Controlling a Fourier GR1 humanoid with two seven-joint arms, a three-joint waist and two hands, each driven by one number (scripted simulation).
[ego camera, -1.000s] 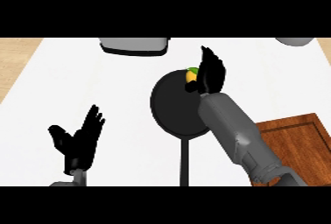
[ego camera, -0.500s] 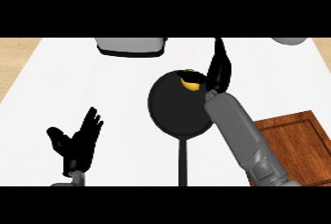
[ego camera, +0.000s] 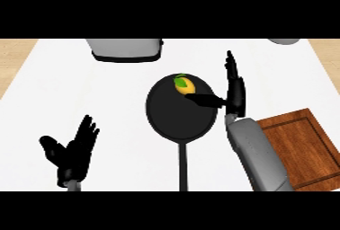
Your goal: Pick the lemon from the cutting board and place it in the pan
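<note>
Spreading across the view, the white counter [ego camera: 79,90] carries everything. The wooden cutting board [ego camera: 295,148] sits at the right, partly under the right forearm. The black pan [ego camera: 174,114] lies at the middle, handle pointing to the near edge. A grey appliance [ego camera: 126,49] stands at the far edge. The right hand [ego camera: 234,90] stands beside the pan's right rim, fingers straight, holding nothing, thumb reaching over the pan. The left hand [ego camera: 73,150] rests open at lower left. The lemon [ego camera: 185,85] lies inside the pan near its far rim, just left of that thumb.
</note>
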